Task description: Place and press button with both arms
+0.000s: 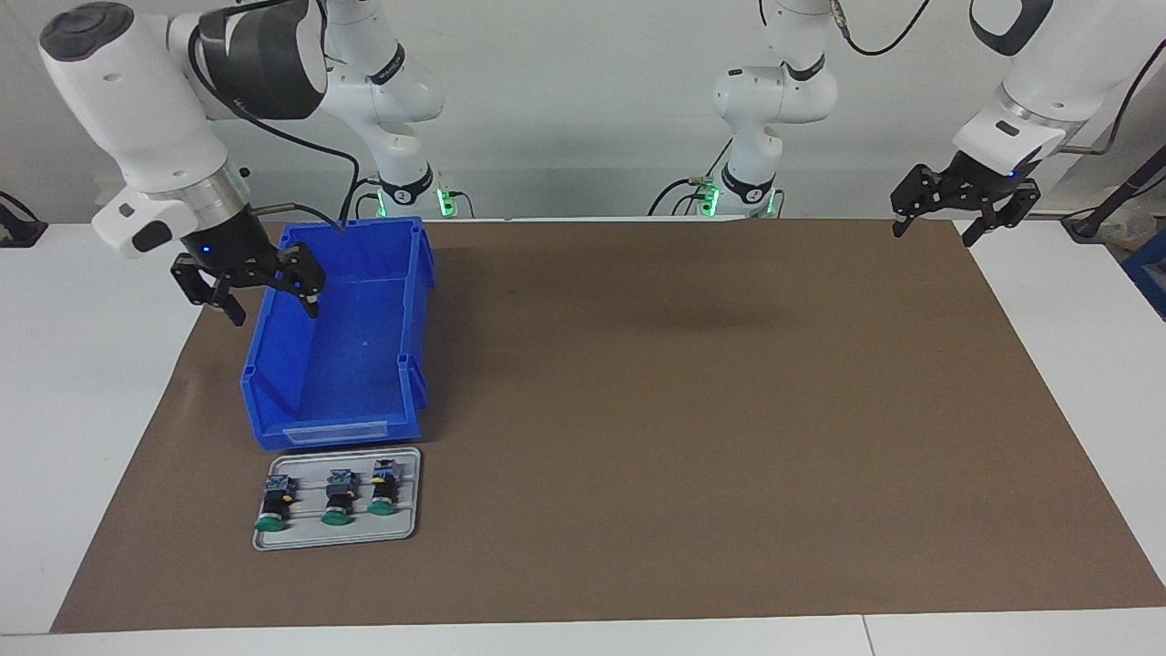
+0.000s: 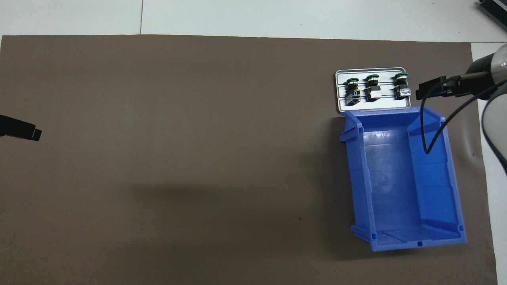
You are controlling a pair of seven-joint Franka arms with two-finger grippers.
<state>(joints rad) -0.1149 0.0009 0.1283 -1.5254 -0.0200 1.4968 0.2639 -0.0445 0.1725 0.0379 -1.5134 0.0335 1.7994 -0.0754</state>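
The desk (image 1: 1048, 364) carries a brown mat (image 1: 692, 410). On it the blue bin (image 1: 342, 364) sits under the right pincer (image 1: 246, 290) — fingers spread, empty, over the bin's wall at the right arm's end. The left pincer (image 1: 964, 211), also spread and empty, waits over the mat's corner. Below the right pincer, just past the bin, a grey tray (image 1: 410, 524) holds three buttons (image 1: 330, 497) lying flat — long axes parallel, green caps pointing away from the robots. The bin's label slot shows no readable writing.

Three green-capped buttons (image 1: 271, 501) (image 1: 339, 497) (image 1: 383, 487) lie in a row on one grey tray (image 1: 406, 527). There is one blue bin (image 1: 414, 301) and one brown mat (image 1: 692, 410) on the single white counter (image 1: 82, 383). Four white arms (image 1: 137, 100) (image 1: 1048, 73) are present, the front two each with one black pincer (image 1: 269, 310) (image 1: 934, 232).
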